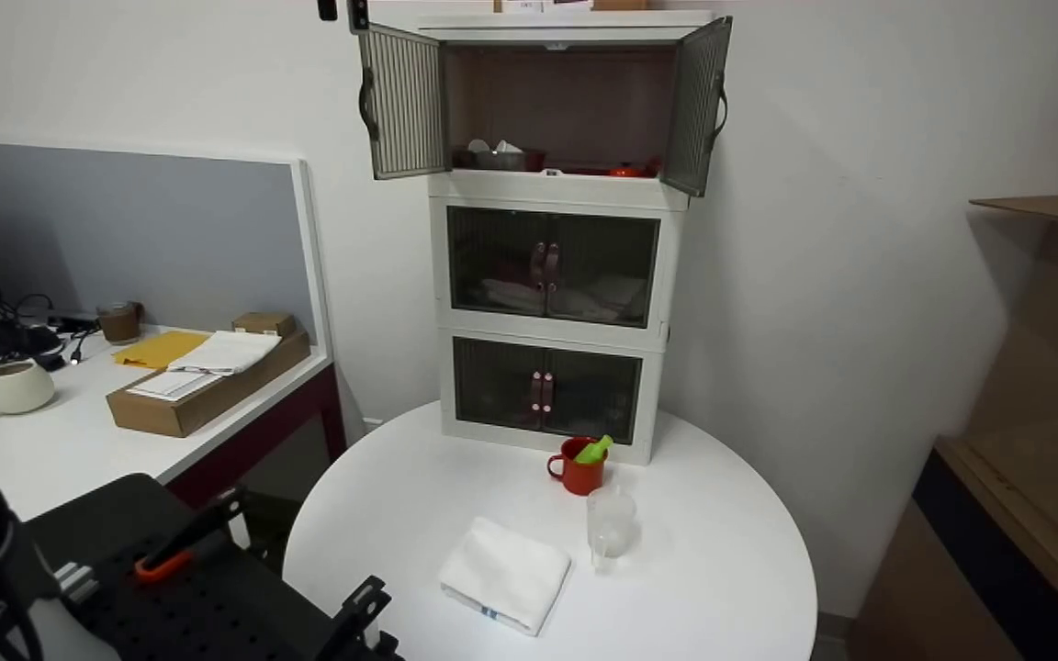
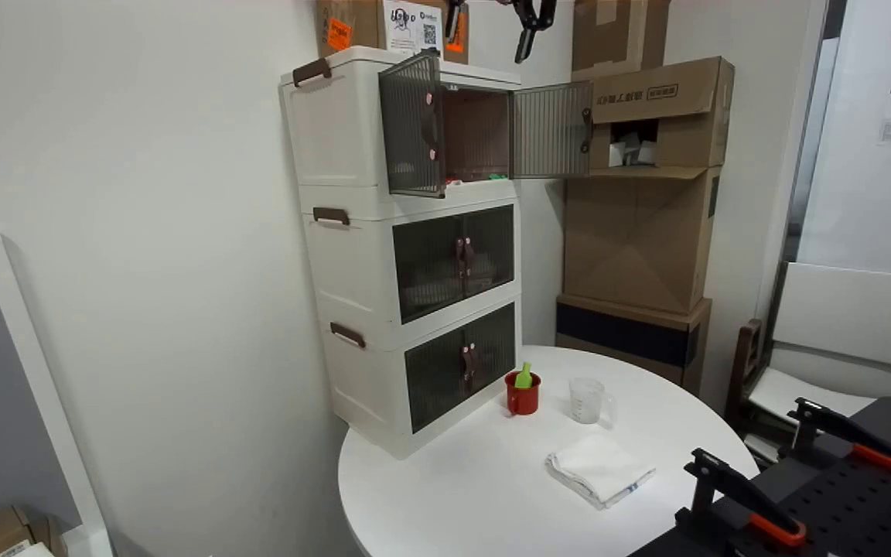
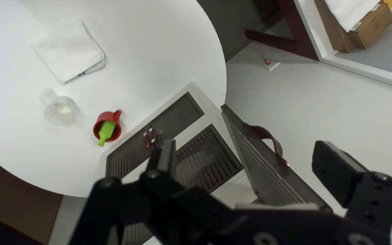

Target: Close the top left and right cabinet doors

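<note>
A round table (image 1: 722, 551) carries cabinet (image 1: 543, 333), mug (image 1: 582, 475), jug (image 1: 612, 525), cloth (image 1: 505, 575).

In an exterior view the camera looks from across and above the desk (image 1: 382, 532) at the cabinet (image 1: 547, 335), nearly face-on. In an exterior view the cabinet stands slantwise, its side wall (image 2: 353, 271) and front (image 2: 434, 267) both showing. The wrist view, nearest the cabinet, looks steeply down past the gripper (image 3: 245, 163). All three share cabinet and desk.
</note>
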Robot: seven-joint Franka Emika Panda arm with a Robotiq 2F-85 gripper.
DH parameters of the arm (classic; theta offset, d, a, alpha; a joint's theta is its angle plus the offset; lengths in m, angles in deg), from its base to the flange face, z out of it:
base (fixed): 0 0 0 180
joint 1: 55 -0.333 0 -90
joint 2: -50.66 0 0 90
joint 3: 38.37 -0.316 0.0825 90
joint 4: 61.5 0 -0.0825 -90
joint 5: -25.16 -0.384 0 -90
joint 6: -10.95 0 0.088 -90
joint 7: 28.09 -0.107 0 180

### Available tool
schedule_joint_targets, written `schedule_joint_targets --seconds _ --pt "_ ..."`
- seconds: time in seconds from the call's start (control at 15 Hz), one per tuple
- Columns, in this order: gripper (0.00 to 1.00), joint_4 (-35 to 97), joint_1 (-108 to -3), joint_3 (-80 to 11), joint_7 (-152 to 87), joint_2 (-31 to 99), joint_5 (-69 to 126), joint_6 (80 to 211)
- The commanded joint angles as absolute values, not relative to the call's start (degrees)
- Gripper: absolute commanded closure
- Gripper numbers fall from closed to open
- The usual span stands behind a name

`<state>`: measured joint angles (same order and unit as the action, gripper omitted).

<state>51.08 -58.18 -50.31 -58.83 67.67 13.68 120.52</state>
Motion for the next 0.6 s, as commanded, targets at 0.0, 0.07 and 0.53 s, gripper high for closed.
schedule_joint_targets --seconds 0.0,0.07,0.53 --pt "0.00 43.3 -58.3 -51.5 -62.2 60.3 18.2 121.8" --pt "0.00 41.8 -58.6 -51.5 -63.0 58.6 19.0 122.1" --pt "0.00 33.7 -61.9 -51.4 -64.7 51.9 18.8 119.0"
